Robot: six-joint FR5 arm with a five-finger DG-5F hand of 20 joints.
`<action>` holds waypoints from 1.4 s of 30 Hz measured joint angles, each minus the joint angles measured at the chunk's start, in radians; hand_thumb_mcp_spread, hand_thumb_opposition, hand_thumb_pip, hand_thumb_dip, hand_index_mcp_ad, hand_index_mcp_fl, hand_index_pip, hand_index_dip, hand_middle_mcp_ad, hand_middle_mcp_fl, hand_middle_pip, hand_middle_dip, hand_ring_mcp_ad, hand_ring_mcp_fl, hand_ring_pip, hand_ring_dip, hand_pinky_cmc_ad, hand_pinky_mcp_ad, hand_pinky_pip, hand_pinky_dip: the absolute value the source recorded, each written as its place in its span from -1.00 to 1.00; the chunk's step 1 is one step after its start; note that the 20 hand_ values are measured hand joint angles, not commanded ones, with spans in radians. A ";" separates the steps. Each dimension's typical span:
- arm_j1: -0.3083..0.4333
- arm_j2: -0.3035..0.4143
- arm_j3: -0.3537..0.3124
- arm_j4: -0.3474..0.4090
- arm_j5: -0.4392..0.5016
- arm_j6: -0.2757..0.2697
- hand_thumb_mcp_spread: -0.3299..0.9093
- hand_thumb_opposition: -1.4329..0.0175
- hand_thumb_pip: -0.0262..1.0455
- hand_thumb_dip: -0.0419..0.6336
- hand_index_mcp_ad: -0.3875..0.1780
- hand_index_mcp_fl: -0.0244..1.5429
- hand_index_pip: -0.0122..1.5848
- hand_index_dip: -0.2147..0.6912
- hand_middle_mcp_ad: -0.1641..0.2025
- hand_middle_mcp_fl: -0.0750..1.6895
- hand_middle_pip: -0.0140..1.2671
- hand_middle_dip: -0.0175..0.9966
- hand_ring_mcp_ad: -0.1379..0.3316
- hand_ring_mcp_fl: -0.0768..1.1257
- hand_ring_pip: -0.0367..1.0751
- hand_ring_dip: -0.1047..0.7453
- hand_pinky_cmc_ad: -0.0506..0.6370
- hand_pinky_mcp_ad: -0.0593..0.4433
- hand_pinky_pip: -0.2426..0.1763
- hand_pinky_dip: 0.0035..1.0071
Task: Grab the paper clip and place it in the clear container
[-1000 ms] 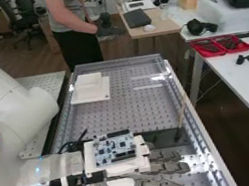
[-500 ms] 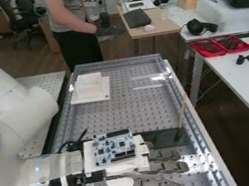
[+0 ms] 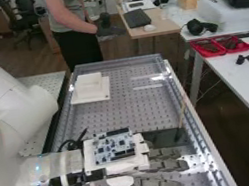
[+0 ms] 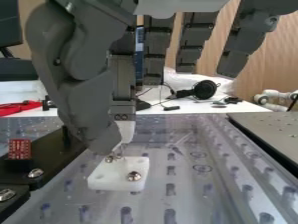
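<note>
Paper clip pinched in the fingers near white block; red tray holds dark items.

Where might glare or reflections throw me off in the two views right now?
High view: bright glare patches on the shiny, perforated grey bench top, one towards its far right corner, another just beyond the dark grey robot hand. Wrist view: small glints on the round silver screw head in the white plastic block, and a pale sheen across the bench top.
</note>
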 joint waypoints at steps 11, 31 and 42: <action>-0.001 -0.005 0.003 0.013 -0.001 0.011 0.30 -0.32 0.14 -0.04 -0.14 -0.13 0.70 -0.46 -0.24 -0.59 -0.79 -0.59 -0.14 -0.66 -0.75 -0.49 -0.01 0.27 0.56 -0.62; 0.021 0.168 -0.112 0.106 0.012 0.166 0.30 -0.39 0.05 -0.04 -0.13 0.11 0.48 -0.45 -0.22 -0.55 -0.79 -0.59 -0.14 -0.60 -0.74 -0.49 0.06 0.35 0.53 -0.62; 0.197 0.364 -0.288 0.138 0.046 0.280 0.31 -0.39 0.04 -0.03 -0.12 0.13 0.44 -0.39 -0.19 -0.55 -0.79 -0.58 -0.14 -0.61 -0.74 -0.48 0.09 0.35 0.56 -0.62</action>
